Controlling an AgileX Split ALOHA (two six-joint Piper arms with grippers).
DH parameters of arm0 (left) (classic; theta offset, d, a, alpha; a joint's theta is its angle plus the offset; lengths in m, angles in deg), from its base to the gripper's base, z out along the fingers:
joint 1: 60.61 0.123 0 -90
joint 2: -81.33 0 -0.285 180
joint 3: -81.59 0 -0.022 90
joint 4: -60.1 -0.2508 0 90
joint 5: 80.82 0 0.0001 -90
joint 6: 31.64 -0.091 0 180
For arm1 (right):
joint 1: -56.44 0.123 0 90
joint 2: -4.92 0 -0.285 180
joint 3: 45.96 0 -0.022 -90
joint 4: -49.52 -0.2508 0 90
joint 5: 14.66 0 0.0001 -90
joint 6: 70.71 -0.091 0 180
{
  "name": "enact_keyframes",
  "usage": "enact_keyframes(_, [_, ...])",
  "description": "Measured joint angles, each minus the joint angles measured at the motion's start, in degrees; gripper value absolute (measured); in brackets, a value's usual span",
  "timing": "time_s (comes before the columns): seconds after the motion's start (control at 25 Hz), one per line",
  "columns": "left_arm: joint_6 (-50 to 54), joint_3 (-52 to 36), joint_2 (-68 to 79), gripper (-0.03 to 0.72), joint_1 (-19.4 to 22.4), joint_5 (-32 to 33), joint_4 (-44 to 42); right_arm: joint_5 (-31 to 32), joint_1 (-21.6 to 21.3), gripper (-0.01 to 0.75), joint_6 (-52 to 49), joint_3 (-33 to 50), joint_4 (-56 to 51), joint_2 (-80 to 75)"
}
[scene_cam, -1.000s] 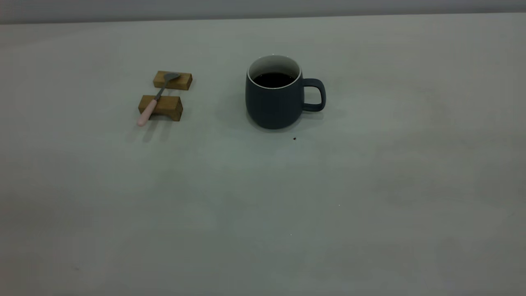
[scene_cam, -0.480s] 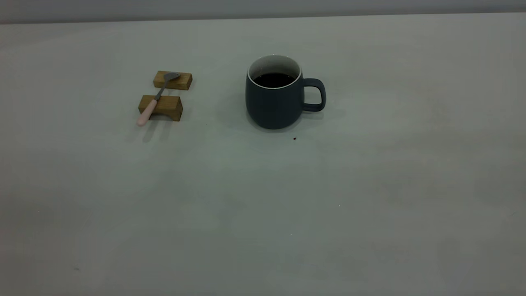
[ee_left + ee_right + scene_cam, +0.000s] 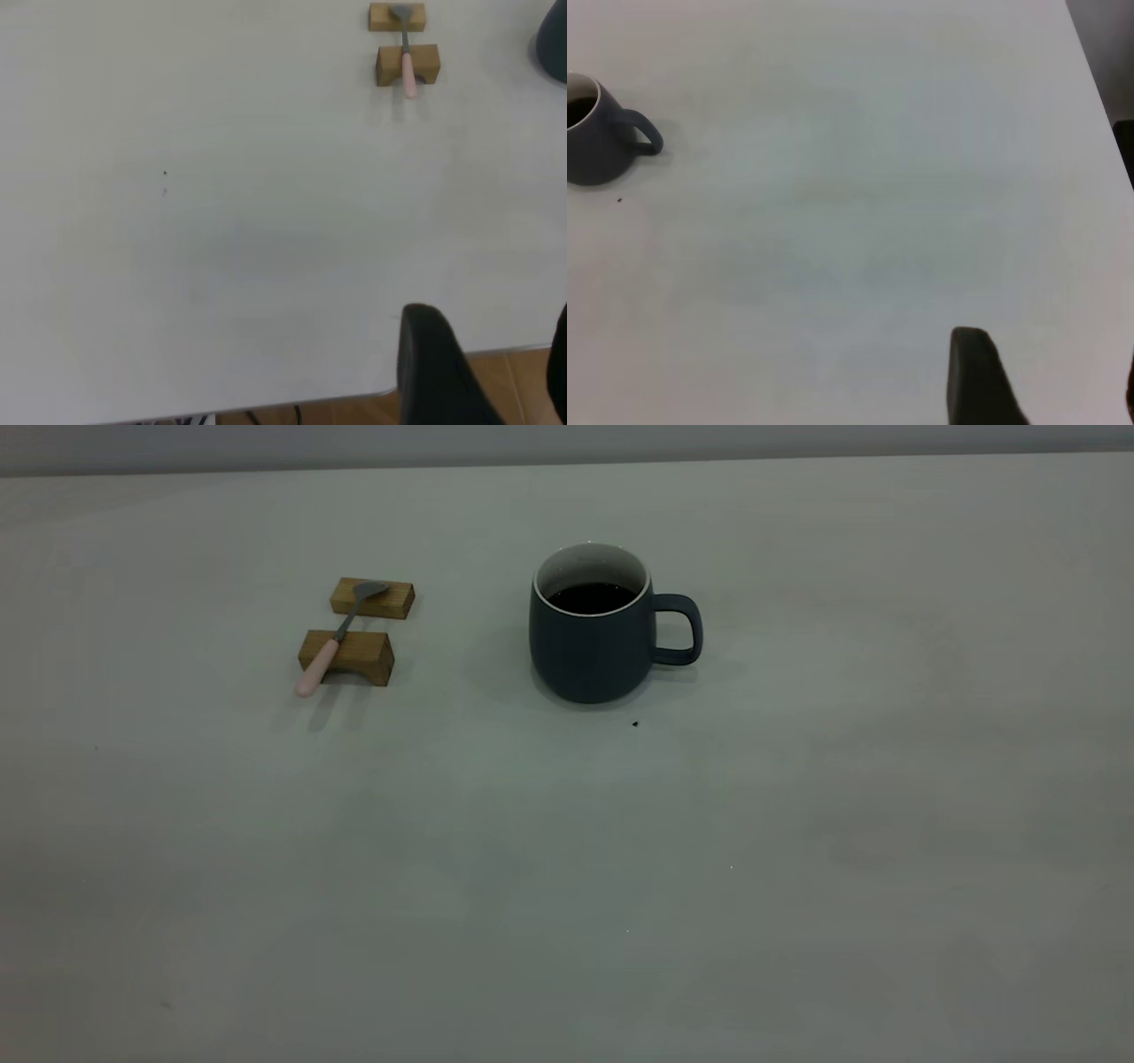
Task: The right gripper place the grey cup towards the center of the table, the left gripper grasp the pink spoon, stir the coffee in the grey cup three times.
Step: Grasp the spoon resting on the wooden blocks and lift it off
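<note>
The grey cup (image 3: 592,642) stands upright near the table's (image 3: 567,868) middle, toward the back, with its handle pointing right. Dark coffee (image 3: 590,596) fills it partway. The pink spoon (image 3: 330,646) lies across two wooden blocks left of the cup, bowl on the far block and pink handle overhanging the near one. Neither gripper shows in the exterior view. The left gripper (image 3: 493,323) hangs open over the table's near edge, far from the pink spoon (image 3: 407,71). The right gripper (image 3: 1051,359) is open over bare table, far from the grey cup (image 3: 598,142). Both hold nothing.
Two brown wooden blocks (image 3: 347,657) (image 3: 374,599) carry the spoon. A tiny dark speck (image 3: 635,724) lies just in front of the cup. The table's edge and a wooden floor (image 3: 354,412) show in the left wrist view.
</note>
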Motion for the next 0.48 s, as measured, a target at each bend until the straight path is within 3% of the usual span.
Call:
enact_keyframes(0.2, [0.00, 0.74, 2.74, 0.411, 0.00, -0.79, -0.36, 0.00, 0.00, 0.438, 0.00, 0.00, 0.00, 0.00])
enact_keyframes(0.48, [0.00, 4.19, 23.99, 0.500, 0.00, -6.43, -0.36, 0.00, 0.00, 0.438, 0.00, 0.00, 0.00, 0.00])
